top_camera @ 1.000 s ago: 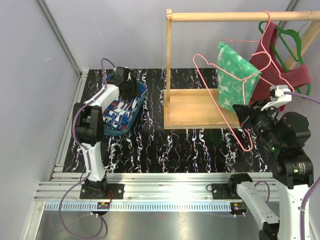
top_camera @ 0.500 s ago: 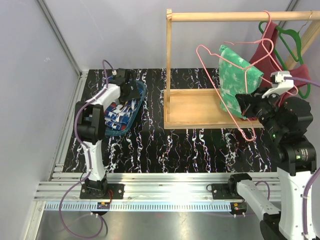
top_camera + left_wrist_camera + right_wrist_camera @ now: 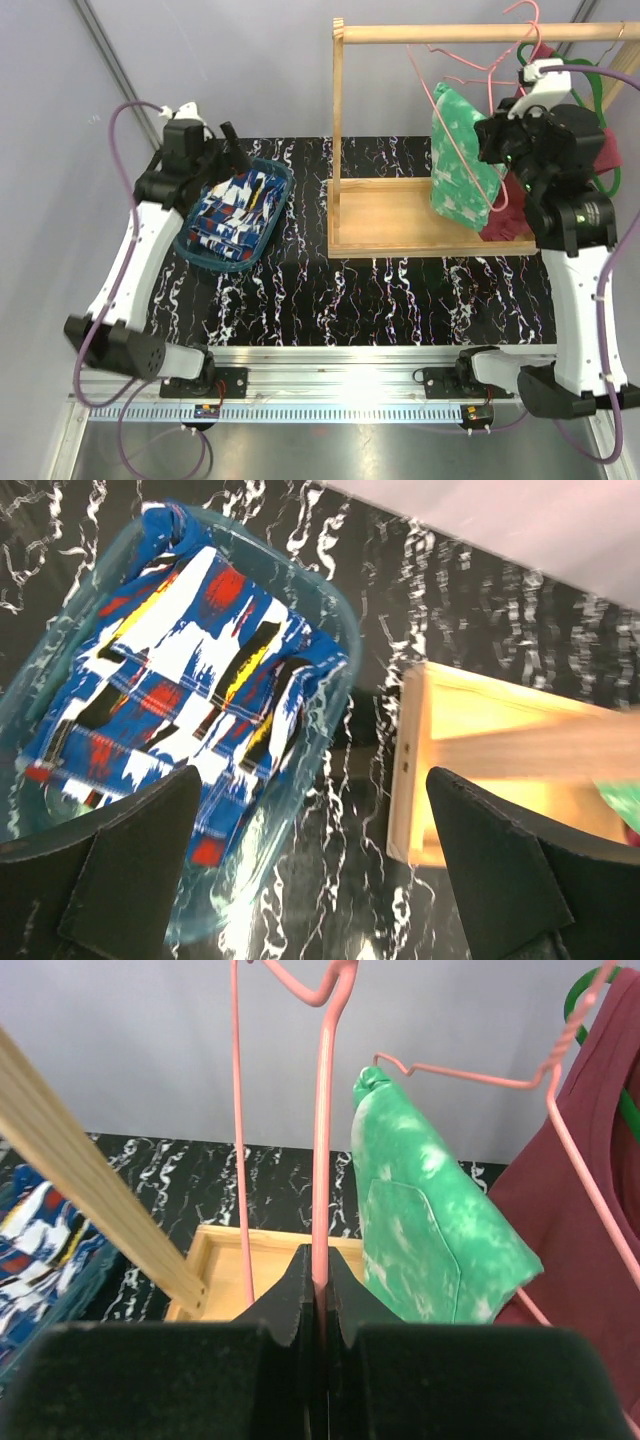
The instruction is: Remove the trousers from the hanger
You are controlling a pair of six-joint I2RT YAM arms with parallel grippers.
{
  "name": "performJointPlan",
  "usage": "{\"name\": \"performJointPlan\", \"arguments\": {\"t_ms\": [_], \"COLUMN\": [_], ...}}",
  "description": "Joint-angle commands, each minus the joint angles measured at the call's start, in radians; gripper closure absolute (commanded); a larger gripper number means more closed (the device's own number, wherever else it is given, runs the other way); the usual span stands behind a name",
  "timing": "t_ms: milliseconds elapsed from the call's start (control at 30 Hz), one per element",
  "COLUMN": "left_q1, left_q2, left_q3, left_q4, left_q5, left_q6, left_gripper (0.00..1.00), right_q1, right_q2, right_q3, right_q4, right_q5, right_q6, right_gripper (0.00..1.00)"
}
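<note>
Where the two arms are bolted down, the black, white-veined tabletop [image 3: 380, 290] begins. From its base the left arm [image 3: 125, 260] climbs and bends toward the far left. There the left jaws hang above a teal basket [image 3: 188, 243] without touching it. They stand wide apart and hold nothing; in the wrist view the two black fingers [image 3: 130, 870] frame the basket and a corner of the wooden rack base [image 3: 470, 770].

The blue trousers [image 3: 235, 205] lie bunched inside the basket (white, red and yellow print uppermost) and fill most of it. The basket sits on the tabletop just left of the rack base, with a strip of tabletop between them.

Further back on the right, the right arm [image 3: 580, 300] stands tall, its wrist raised close under the rack's rail [image 3: 440, 33]. The right jaws are pressed together on a thin wire of a pink hanger [image 3: 322, 1110], which runs straight up from between them. Whether its hook rests on the rail cannot be told.

The green trousers [image 3: 460, 160], mottled with white, are on another pink hanger, draped over its wire and hanging in the air above the rack base, just left of the right jaws.

Behind and to the right of them hangs a dark red tank top [image 3: 600, 1160] on a green hanger [image 3: 610, 85]. The right arm hides much of it in the top view.
</note>
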Motion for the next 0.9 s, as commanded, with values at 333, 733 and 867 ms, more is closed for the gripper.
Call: {"name": "performJointPlan", "arguments": {"t_ms": [333,733,867], "left_q1": [-0.027,-0.027,-0.027], "left_q2": [-0.407,-0.530,-0.565], "left_q3": [-0.291,-0.374,-0.377], "left_q4": [-0.109,-0.067,-0.069], "left_q5": [-0.103,-0.097,-0.066], "left_q6": [0.187,0.258,0.259], "left_gripper": [0.01,0.01,0.01], "right_q1": [0.232,0.234,0.231], "right_q2": [0.140,0.037,-0.010], "right_q3": [-0.076,-0.096,-0.030], "right_q4": [0.225,0.142,-0.002], "right_q5": [0.288,0.282,0.323], "right_q6": [-0.151,-0.108,-0.073], "right_gripper": [1.00,0.19,0.00]}}
